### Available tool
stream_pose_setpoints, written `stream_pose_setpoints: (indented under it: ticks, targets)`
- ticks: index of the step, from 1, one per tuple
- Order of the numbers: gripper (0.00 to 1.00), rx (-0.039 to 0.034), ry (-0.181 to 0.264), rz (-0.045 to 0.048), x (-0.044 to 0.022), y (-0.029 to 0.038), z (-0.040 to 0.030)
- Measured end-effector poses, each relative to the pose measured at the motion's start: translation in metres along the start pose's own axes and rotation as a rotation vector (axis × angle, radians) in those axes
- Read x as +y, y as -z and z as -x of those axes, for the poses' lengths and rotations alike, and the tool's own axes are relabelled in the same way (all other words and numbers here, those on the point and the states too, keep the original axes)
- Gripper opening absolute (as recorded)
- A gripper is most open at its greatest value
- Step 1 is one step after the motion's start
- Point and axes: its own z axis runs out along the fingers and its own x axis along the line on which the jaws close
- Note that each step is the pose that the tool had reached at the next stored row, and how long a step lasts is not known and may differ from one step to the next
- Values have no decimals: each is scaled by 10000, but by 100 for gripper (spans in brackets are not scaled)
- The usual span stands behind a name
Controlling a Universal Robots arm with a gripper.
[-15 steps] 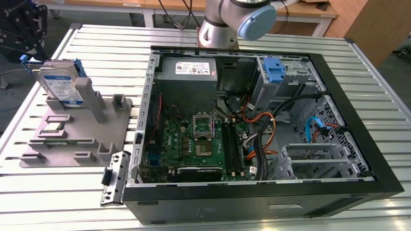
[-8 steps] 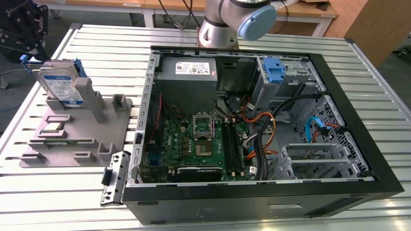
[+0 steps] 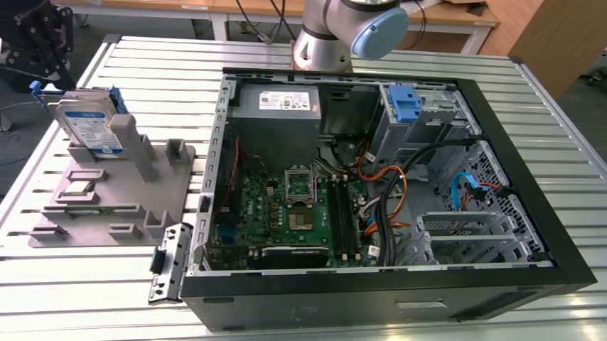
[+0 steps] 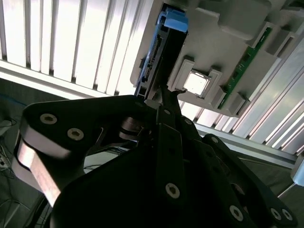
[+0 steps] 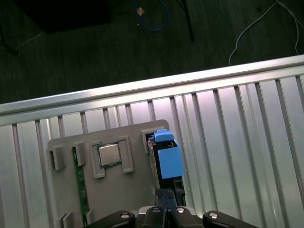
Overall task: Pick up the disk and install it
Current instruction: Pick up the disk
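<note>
While propped on edge in the grey holder (image 3: 124,195) at the exterior view's left, offers the disk (image 3: 87,128) to a reach from above, not yet installed.
Stands between the holder's posts, likely to free a thin upper edge for pinching; in the first wrist view, sits just by the gripper (image 5: 166,195), blue rail (image 5: 169,160) alongside, grip state impossible to tell. Further right, lies opened as the computer case (image 3: 531,177), blue latch (image 3: 405,105) upright at upper right, presumably ready for the drive.
</note>
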Motion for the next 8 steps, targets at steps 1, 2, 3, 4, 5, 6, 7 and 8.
stream_pose_setpoints:
  ticks: [1, 2, 3, 4, 5, 6, 7, 8]
  targets:
    - [10, -10, 64, 5, -3, -1, 0]
    - [10, -11, 108, 10, -5, 0, 1]
    - [10, -11, 110, 10, -6, 0, 1]
    - [10, -11, 112, 10, -6, 0, 1]
    - [10, -12, 113, 10, -6, 0, 1]
    - [10, -12, 114, 9, -6, -1, 1]
    - [10, -12, 114, 10, -6, -1, 1]
    - [10, -11, 114, 10, -6, 0, 1]
